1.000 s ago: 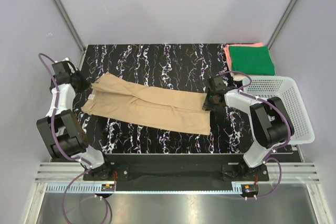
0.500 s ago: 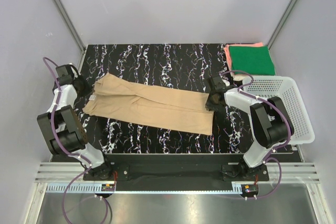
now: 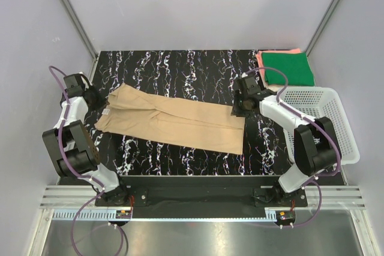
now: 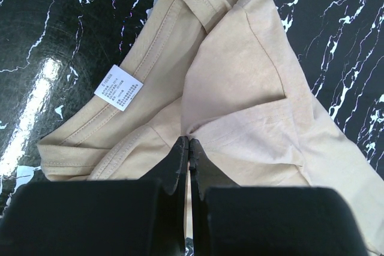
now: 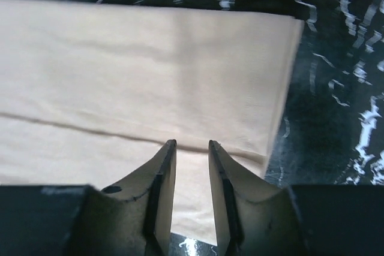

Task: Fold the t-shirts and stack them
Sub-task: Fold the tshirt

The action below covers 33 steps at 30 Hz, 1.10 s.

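The tan t-shirt (image 3: 174, 123) lies folded into a long strip across the black marble table, collar end at the left. My left gripper (image 3: 99, 100) is at that collar end. In the left wrist view its jaws (image 4: 189, 143) are shut on a pinch of the tan t-shirt (image 4: 240, 76) near the white label (image 4: 118, 87). My right gripper (image 3: 240, 107) hovers over the hem end. It is open and empty (image 5: 191, 143) above the tan cloth (image 5: 150, 70). The folded dark green t-shirt (image 3: 288, 69) lies on the coral-pink t-shirt (image 3: 260, 63) at the back right.
A white plastic mesh basket (image 3: 351, 142) stands at the right edge, beside the right arm. Grey walls and metal frame posts enclose the table at the back and sides. Bare marble table (image 3: 180, 70) shows behind the tan shirt.
The shirt's hem end slid to the right with my right gripper. That gripper then lifted back off the hem with its jaws open. My left gripper shifted slightly nearer, then held still.
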Available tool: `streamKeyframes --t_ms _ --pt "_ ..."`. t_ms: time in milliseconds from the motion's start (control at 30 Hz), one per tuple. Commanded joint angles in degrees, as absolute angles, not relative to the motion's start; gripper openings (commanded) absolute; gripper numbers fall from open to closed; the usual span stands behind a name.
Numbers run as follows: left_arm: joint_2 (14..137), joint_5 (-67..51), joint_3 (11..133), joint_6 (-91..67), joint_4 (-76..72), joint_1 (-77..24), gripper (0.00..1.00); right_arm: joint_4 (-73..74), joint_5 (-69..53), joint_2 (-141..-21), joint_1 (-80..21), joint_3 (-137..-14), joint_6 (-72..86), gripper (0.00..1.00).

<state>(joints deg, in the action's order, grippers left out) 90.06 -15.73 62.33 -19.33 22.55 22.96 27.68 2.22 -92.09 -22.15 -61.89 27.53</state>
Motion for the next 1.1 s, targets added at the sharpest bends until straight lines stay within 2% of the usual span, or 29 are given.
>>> streamKeyframes --t_ms 0,167,367,500,633,700,733,800,867,1067 --pt "87.4 -16.8 63.3 -20.2 20.2 23.1 0.0 26.2 -3.5 -93.2 -25.1 -65.6 20.1 0.36" --pt "86.5 -16.6 65.9 -20.6 22.2 22.1 0.0 22.7 -6.9 -97.0 -29.0 -70.4 16.8 0.4" --pt "85.6 -15.7 66.1 -21.9 23.9 22.1 0.0 18.5 -3.3 -104.8 -37.8 -81.0 10.8 0.41" --pt "84.8 -15.6 66.4 -22.1 23.9 21.4 0.0 18.7 -1.5 -108.8 -39.8 -83.6 6.1 0.39" --pt "86.0 -16.1 66.9 -22.2 24.2 21.4 0.0 22.0 2.4 -107.8 -39.8 -81.2 4.3 0.37" --pt "86.3 -15.8 67.2 -21.9 24.2 21.4 0.0 29.6 14.0 -108.7 -39.0 -85.6 13.5 0.36" --pt "86.1 -15.6 67.3 -21.9 24.3 21.4 0.0 40.9 15.5 -110.4 -38.0 -88.3 18.6 0.36" --pt "86.0 -15.6 67.6 -22.1 24.1 21.4 0.0 47.0 12.9 -110.1 -33.9 -90.5 31.3 0.36" --pt "86.0 -15.7 68.2 -22.1 24.2 21.3 0.0 46.7 11.8 -105.3 -31.7 -85.3 38.0 0.36" --pt "86.4 -17.0 67.9 -22.1 23.7 21.4 0.0 45.5 14.4 -97.2 -26.6 -75.6 39.8 0.31"
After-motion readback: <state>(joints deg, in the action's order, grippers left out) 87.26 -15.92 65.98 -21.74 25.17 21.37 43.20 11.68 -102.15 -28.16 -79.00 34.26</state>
